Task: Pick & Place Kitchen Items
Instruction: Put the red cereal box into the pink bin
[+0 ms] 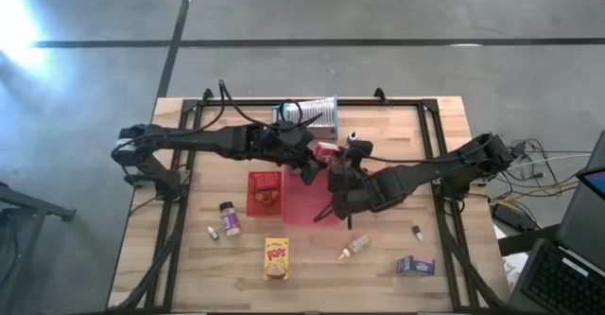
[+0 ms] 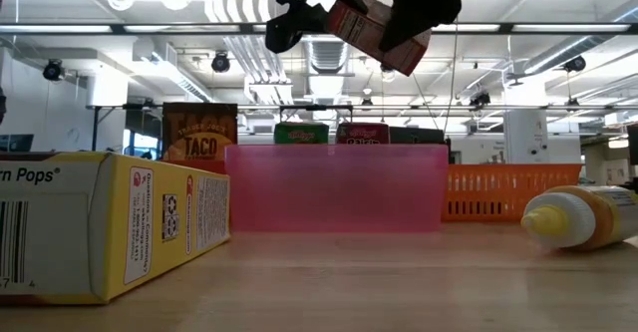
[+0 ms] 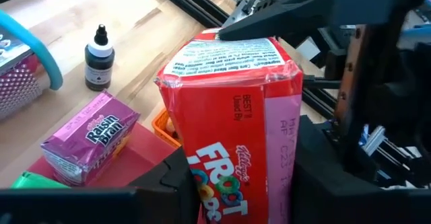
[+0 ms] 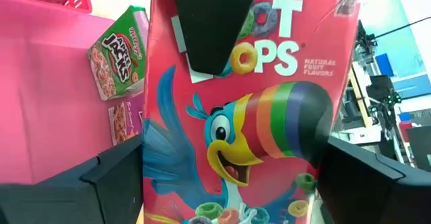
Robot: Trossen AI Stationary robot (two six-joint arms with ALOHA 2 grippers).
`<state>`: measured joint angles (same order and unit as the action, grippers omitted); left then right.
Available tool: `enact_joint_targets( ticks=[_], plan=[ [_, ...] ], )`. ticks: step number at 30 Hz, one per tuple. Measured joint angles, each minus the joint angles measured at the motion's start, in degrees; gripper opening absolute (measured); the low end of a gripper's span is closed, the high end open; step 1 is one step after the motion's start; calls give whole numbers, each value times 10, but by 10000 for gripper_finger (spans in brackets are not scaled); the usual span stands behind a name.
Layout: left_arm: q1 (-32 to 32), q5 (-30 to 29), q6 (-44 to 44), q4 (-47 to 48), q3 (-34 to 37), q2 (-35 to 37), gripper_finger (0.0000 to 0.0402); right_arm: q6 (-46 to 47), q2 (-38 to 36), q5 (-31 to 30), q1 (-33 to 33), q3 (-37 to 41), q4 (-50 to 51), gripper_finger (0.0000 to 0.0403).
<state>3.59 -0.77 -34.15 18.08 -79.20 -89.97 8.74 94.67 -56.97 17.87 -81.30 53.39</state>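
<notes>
A red Froot Loops cereal box (image 2: 374, 28) hangs tilted in the air above the middle of the desk, over the translucent pink plastic tray (image 1: 301, 209). Both grippers are on it.

The left gripper (image 1: 310, 164) has the box pinched: its fingers sit on either side of it, and one dark finger lies flat across the printed front. The left arm stretches in high and nearly straight from the desk's left edge.

The right gripper (image 1: 340, 175) meets the box from the other side. Its fingers flank the carton's narrow sides, but I cannot tell whether they press on it or stand just off it. That arm reaches in from the right edge, bent at the elbow.

Below the box, a small green Apple Jacks carton (image 4: 118, 52) and a small pink Raisin Bran carton (image 3: 91, 140) lie in the pink tray. An orange-red mesh tray (image 1: 267, 192) sits just beside it on the left.

A tiny black dropper bottle (image 3: 99, 59) stands near the back edge, by the ribbed silver grater with a teal frame (image 1: 312, 114).

Toward the front edge lie a yellow Corn Pops box (image 1: 275, 257), a small spice jar (image 1: 230, 218), a yellow squeeze bottle on its side (image 1: 354, 247) and a blue-purple box (image 1: 415, 266).
</notes>
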Motion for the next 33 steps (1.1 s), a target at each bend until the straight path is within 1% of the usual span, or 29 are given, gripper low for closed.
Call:
enact_joint_targets(
  ticks=[3,6,8,12,17,22,28,33],
  plan=[
    [1,3,5,0,0,0,160,10,0,1,0,0,3,354],
    [3,9,12,1,0,1,160,27,-5,5,4,0,21,349],
    [7,17,16,10,0,5,160,38,-12,22,8,0,29,344],
    [13,27,23,30,0,13,161,81,-23,53,18,-2,52,333],
    [17,54,41,53,-8,20,161,135,-33,58,34,-1,87,323],
    [17,57,52,65,-18,20,159,114,-29,57,38,1,67,323],
    [17,58,50,68,-14,22,158,87,-28,58,36,7,29,345],
    [17,57,49,62,-12,22,158,43,-28,56,35,9,9,362]
  ],
)
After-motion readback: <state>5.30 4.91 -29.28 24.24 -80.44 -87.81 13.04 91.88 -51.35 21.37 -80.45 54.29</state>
